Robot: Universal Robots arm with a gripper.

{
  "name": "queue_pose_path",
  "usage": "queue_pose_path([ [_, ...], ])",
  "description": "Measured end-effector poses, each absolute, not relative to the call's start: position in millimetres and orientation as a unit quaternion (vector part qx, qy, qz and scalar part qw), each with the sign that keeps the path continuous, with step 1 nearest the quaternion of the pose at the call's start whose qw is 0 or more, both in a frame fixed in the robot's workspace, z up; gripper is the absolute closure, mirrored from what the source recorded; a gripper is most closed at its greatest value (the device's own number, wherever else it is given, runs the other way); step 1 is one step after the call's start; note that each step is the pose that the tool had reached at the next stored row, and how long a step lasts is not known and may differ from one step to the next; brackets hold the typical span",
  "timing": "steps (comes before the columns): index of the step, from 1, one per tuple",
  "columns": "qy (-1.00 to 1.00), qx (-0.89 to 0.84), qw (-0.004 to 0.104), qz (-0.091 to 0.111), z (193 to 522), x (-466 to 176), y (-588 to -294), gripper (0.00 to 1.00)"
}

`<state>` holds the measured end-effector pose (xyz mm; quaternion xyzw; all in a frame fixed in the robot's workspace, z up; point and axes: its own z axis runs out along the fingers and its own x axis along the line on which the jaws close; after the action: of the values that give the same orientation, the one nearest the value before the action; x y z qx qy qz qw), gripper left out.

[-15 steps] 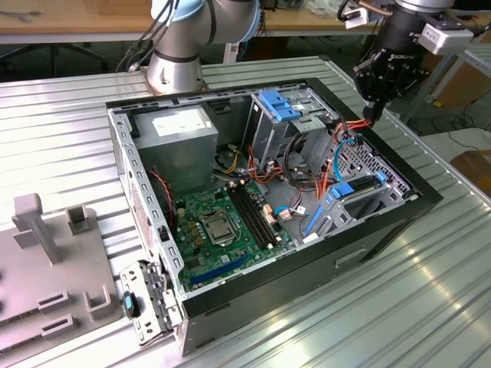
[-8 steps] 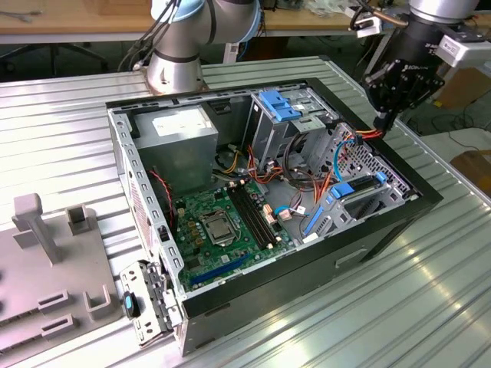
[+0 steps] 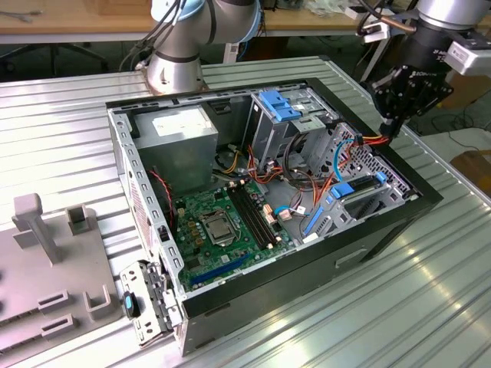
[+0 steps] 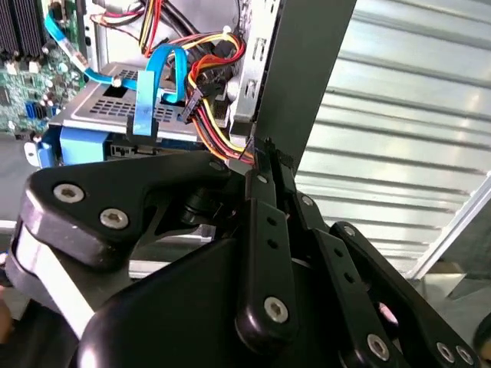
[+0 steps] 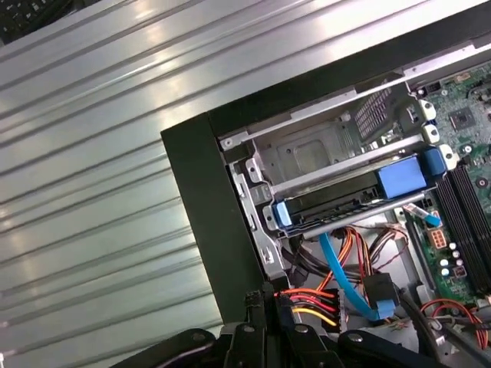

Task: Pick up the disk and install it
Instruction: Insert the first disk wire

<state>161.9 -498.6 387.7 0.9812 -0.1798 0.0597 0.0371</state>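
On the ribbed metal worktop (image 3: 430, 307) lies an open computer case (image 3: 368, 238). The disk (image 5: 341, 202) sits in its drive bay, seemingly installed; the gripper (image 3: 390, 130), pinched narrow, holds the power cables (image 3: 370, 140).

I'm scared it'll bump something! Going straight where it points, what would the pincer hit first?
Probably the black case wall; the pincer sits right above it with the red and yellow wires in its grip, but depth is unclear.

table (image 3: 430, 291): ribbed shiny metal | disk (image 5: 337, 205): blue plastic bracket
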Motion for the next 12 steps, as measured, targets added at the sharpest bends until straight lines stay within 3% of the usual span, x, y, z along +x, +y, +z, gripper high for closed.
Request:
queue_pose_path([
  [12,-0.28,0.957,0.043,0.055,387.8,161.9,-498.6,0.83],
])
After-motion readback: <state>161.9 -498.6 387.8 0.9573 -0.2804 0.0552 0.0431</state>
